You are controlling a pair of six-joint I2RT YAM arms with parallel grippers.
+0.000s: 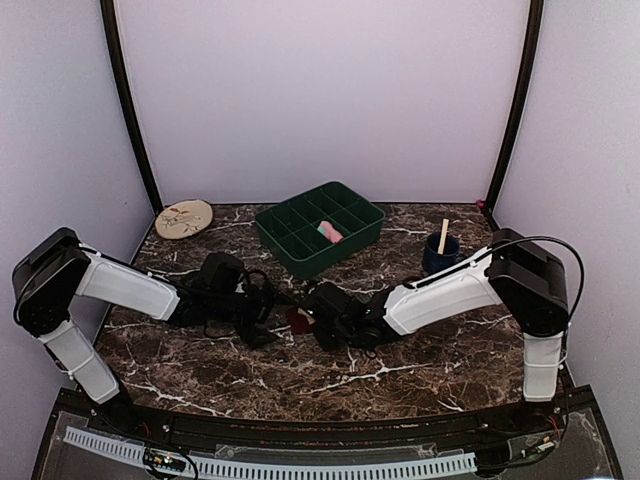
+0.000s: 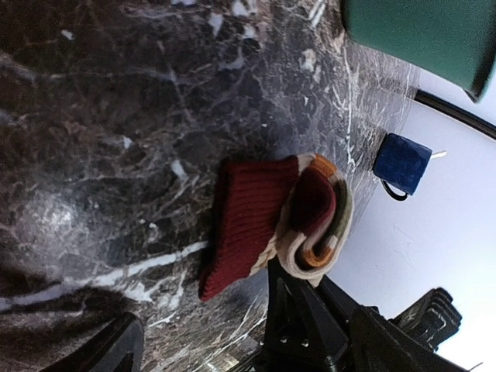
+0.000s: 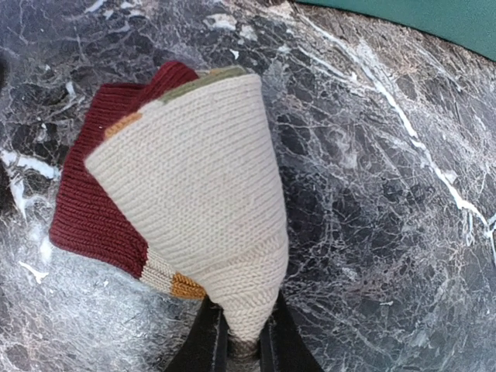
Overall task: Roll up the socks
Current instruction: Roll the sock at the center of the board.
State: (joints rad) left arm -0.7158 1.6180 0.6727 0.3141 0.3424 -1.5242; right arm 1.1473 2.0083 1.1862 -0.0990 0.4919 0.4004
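On the dark marble tabletop (image 1: 400,370), about in the middle, lies the striped sock (image 3: 194,194). It is partly folded over itself, and its dark red part is on the left. The right claw (image 3: 242,345) is pinched tight on the sock's beige end, so the sock sticks out from it toward the left. The left claw (image 1: 262,325) has its fingers wide apart and holds nothing. It sits just to the left of the sock, by the dark red part. So the sock lies long-ways from left to right between the two claws, and the right arm has it. I think the left claw must go a little to the right to help roll it. Farther back, the pink sock (image 1: 328,232) rests in one box of the green tray (image 1: 285,250). It looks like a small bundle, so it may be done.
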